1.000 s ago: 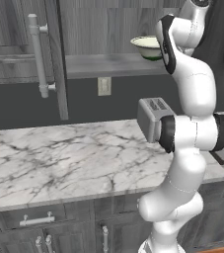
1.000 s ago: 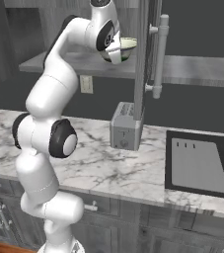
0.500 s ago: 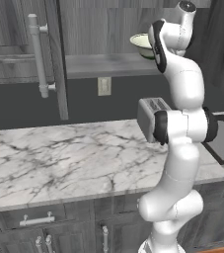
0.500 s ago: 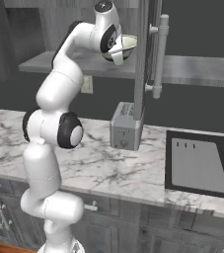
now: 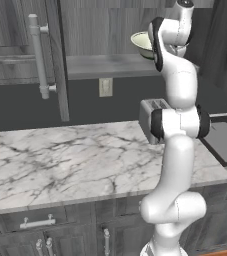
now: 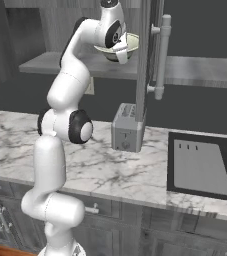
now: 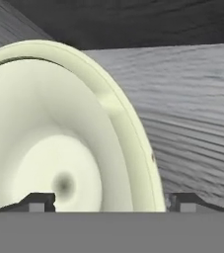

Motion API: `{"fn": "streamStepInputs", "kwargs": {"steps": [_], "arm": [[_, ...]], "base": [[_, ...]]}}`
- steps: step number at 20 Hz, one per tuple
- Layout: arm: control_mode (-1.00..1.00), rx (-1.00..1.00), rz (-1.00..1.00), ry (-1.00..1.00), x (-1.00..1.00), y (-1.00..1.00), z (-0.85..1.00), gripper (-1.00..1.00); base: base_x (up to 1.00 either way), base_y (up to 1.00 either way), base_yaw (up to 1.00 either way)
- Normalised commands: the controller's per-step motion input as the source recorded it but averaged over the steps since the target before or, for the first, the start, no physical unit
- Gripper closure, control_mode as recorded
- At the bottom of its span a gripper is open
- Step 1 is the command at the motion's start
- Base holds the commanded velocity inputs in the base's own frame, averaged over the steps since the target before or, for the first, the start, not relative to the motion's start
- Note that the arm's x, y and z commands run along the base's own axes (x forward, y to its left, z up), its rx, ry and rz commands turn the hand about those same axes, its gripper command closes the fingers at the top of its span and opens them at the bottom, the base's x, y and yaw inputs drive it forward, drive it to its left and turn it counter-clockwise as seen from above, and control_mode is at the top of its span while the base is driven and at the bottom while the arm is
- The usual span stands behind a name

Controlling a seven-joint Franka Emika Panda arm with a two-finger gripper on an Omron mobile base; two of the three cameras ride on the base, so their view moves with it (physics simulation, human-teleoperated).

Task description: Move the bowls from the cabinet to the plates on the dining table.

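Over on the left, the cabinet [image 5: 15,45] door hangs open with its long silver handle [image 5: 37,55] sticking out, above a marble bench [image 5: 70,160]. Next along, a bowl [image 5: 142,44] sits on the cabinet shelf [image 5: 105,65]. The arm [image 5: 177,140] reaches up to it, and the claw [image 7: 111,201] is spread wide, one fingertip [image 7: 37,202] inside the bowl and the other outside its rim, so it straddles the wall. Can't tell if it's actually gripping. A toaster [image 5: 147,117] sits on the bench behind the arm.
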Motion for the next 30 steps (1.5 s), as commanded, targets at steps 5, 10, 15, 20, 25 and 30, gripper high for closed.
{"fn": "streamStepInputs", "kwargs": {"steps": [5, 10, 15, 20, 25, 30], "arm": [[-1.0, 0.0, 0.0, 0.01, 0.0, 0.0, 0.0, 1.0], [-1.0, 0.0, 0.0, 0.0, 0.0, 0.0, 0.0, 1.0], [-1.0, 0.01, 0.0, 0.0, -0.01, 0.0, 0.12, 1.0], [-1.0, 0.03, 0.01, 0.03, -0.28, 0.0, 0.46, 1.0], [-1.0, 0.01, 0.08, 0.07, -0.5, 0.02, 0.45, 1.0], [-1.0, 0.0, 0.15, -0.03, -0.8, 0.11, 0.06, 1.0]], "base": [[0.0, 0.0, 0.0], [0.0, 0.0, 0.0], [0.0, 0.0, 0.0], [0.0, 0.0, 0.0], [0.0, 0.0, 0.0], [0.0, 0.0, 0.0]]}}
